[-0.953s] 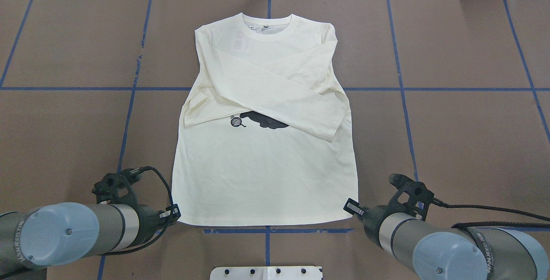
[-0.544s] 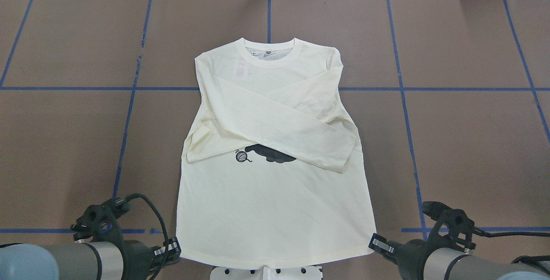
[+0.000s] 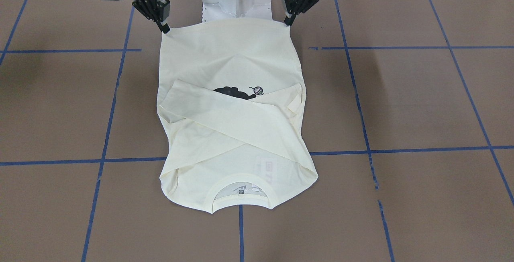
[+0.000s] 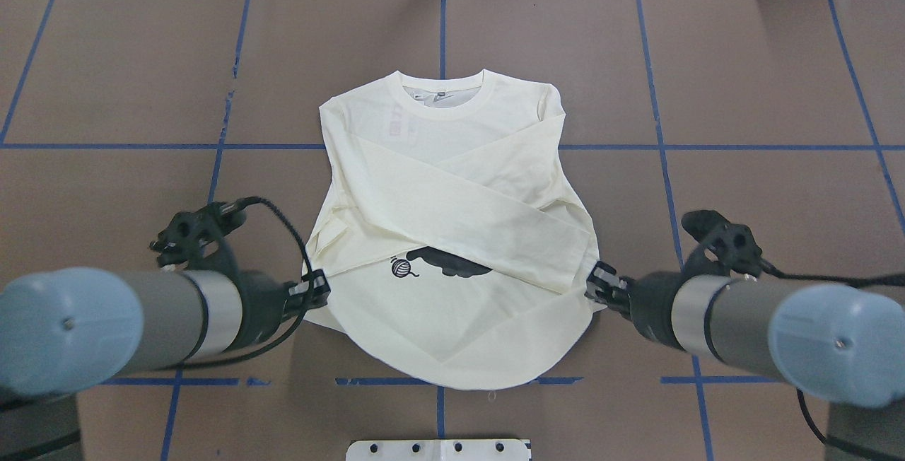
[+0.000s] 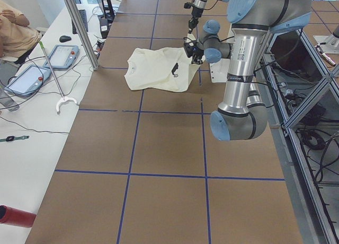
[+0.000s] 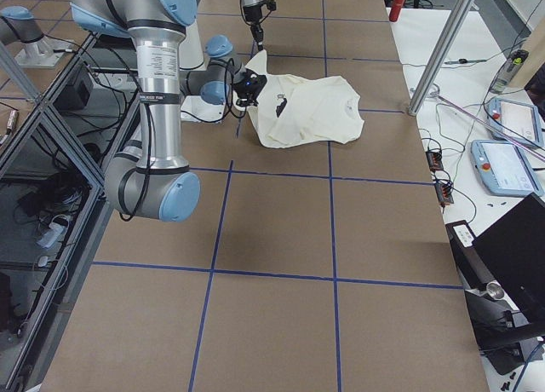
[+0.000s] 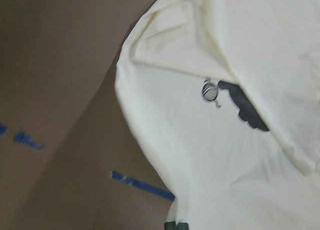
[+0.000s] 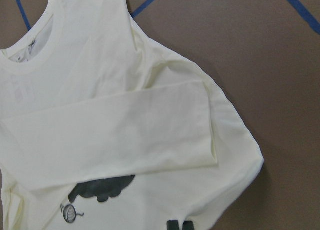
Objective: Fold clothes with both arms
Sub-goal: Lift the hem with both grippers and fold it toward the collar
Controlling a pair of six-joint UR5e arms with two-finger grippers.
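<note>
The cream-white shirt lies print side up on the brown table, collar at the far end, both sleeves crossed over the chest. The black cat and yarn-ball print peeks out below the sleeves. My left gripper is shut on the left hem corner and my right gripper on the right hem corner. Both corners are held off the table, and the lower body sags in a curve between them. In the front-facing view the hem stretches between the left gripper and the right gripper.
The white pedestal base sits at the near table edge, just behind the lifted hem. Blue tape lines grid the table. A side bench with tablets and a seated person lies past the far edge.
Both grippers have risen and moved forward from the near edge with the hem corners. The lower body now hangs curved and lifted instead of lying flat.
</note>
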